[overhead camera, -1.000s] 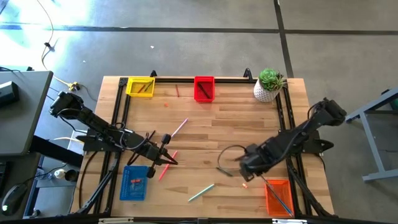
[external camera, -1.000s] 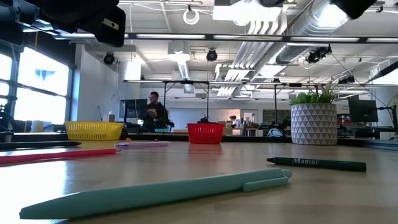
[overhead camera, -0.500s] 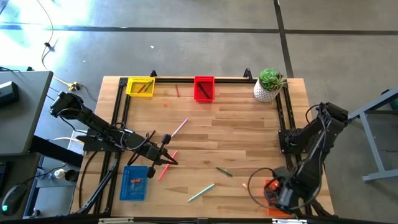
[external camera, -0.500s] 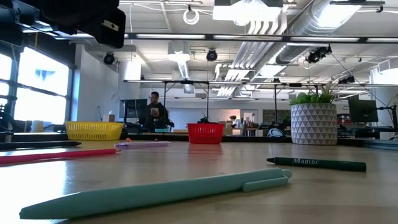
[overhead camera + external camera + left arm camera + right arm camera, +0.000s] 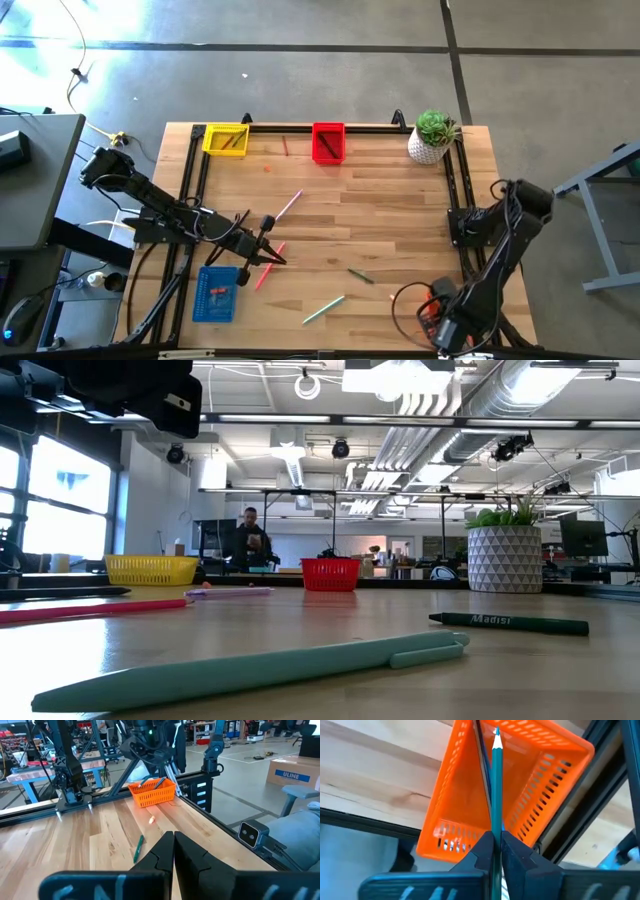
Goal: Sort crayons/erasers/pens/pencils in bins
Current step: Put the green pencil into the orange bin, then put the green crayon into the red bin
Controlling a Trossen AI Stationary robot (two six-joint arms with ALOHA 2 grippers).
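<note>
On table, four bins (image 5: 225,138), one plant pot (image 5: 432,137)

Two dark robot arms with chunky round joints, left arm (image 5: 150,205) thin and black, right arm (image 5: 495,250) thicker with a looping black cable, flat black pointed fingers (image 5: 192,857), blurry pale letters near the wrist

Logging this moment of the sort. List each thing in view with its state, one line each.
Right hand: shut on teal pencil, over orange bin.
Left hand: shut, empty.
Yellow bin: upright, holds items.
Red bin: upright, holds items.
Blue bin: upright, holds items.
Green crayon: lying loose.
</note>
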